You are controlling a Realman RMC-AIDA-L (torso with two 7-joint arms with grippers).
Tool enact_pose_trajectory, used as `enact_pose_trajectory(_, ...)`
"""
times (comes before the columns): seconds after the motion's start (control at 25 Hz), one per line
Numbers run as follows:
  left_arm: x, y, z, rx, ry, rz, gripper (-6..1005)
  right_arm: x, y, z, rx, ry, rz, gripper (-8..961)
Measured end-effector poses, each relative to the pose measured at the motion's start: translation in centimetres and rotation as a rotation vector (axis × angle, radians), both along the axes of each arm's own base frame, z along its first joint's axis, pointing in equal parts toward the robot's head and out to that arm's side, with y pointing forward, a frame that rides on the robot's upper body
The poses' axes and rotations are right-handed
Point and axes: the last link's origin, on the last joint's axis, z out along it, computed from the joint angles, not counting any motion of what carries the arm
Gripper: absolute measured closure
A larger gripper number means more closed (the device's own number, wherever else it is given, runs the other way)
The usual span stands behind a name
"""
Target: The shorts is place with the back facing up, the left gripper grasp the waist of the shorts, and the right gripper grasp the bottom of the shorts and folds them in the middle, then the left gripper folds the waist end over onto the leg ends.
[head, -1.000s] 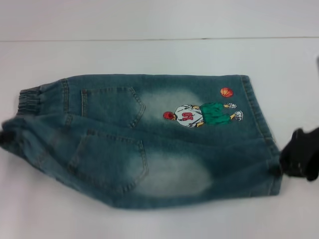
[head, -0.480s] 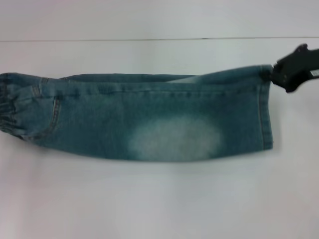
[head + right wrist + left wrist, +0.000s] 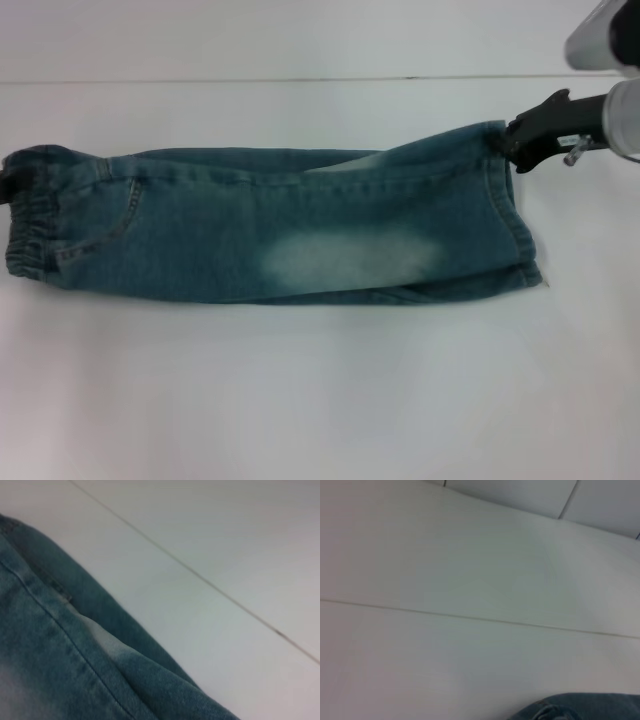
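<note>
The blue denim shorts (image 3: 280, 225) lie folded in half lengthwise on the white table (image 3: 320, 400), with a faded patch facing up. The elastic waist (image 3: 28, 215) is at the left and the leg hems (image 3: 515, 225) at the right. My right gripper (image 3: 512, 142) is at the far corner of the leg hem, shut on the cloth, which rises toward it. Only a dark sliver of my left gripper (image 3: 5, 185) shows at the picture's left edge, by the waist. The left wrist view catches a bit of the shorts (image 3: 580, 709); the right wrist view shows the shorts (image 3: 65, 650) close up.
A thin seam (image 3: 300, 79) crosses the table behind the shorts. White tabletop stretches in front of the shorts and beyond the seam. Nothing else stands on it.
The near half of the shorts was brought over onto the far half. Since half a second ago the right gripper has drawn left with the hem corner, and the waist has come further into view.
</note>
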Motion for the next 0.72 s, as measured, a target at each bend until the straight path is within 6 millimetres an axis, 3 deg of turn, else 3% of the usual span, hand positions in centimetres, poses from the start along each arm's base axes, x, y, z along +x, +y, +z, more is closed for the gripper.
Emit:
enact_pose_trajectory(0.6,0.8,1.0,-1.4,-0.043,0.155,-0.086,784,2.0,-0.2,-1.1,0.060,-0.025,-0.110,819)
enact_pose_trajectory(0.72,0.7,1.2,-0.9,-0.030,0.166,-0.087,742,2.3,-0.2,-0.6,0.082,-0.015,-0.120,740)
